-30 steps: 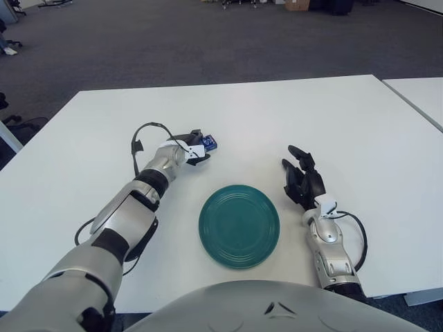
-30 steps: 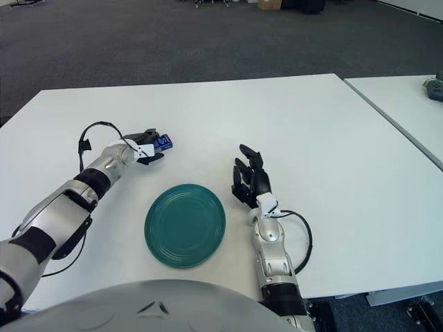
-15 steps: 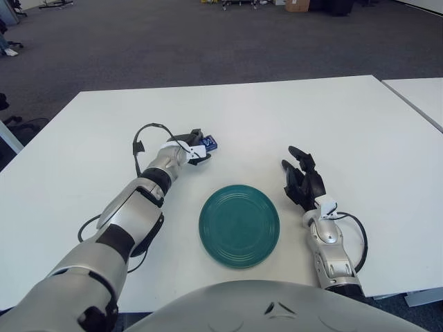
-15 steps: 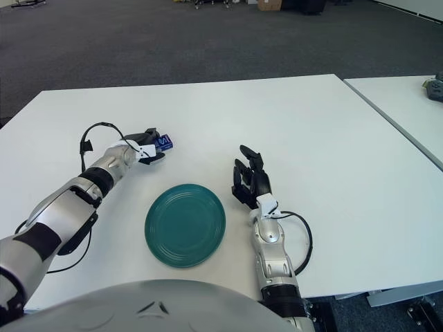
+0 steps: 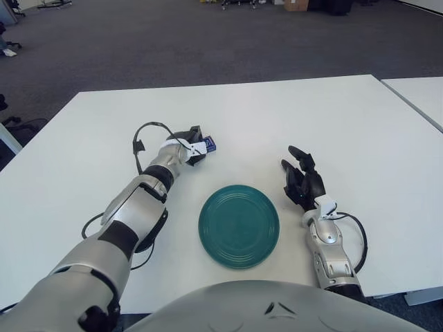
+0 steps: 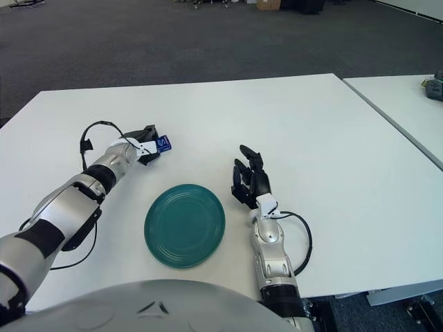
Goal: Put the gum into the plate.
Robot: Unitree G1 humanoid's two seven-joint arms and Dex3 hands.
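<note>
A small blue gum pack (image 5: 208, 145) lies on the white table, with the fingers of my left hand (image 5: 194, 148) closing around it, up and left of the plate. It also shows in the right eye view (image 6: 163, 143). The round green plate (image 5: 239, 225) lies empty on the table at the front centre. My right hand (image 5: 302, 181) rests on the table to the right of the plate, fingers spread and empty.
A black cable (image 5: 140, 142) loops off my left wrist. A second white table (image 5: 423, 93) stands at the right with a gap between. Grey carpet lies beyond the far edge.
My left hand, closing around the gum pack, has stayed in about the same place. The right hand and the plate have not moved.
</note>
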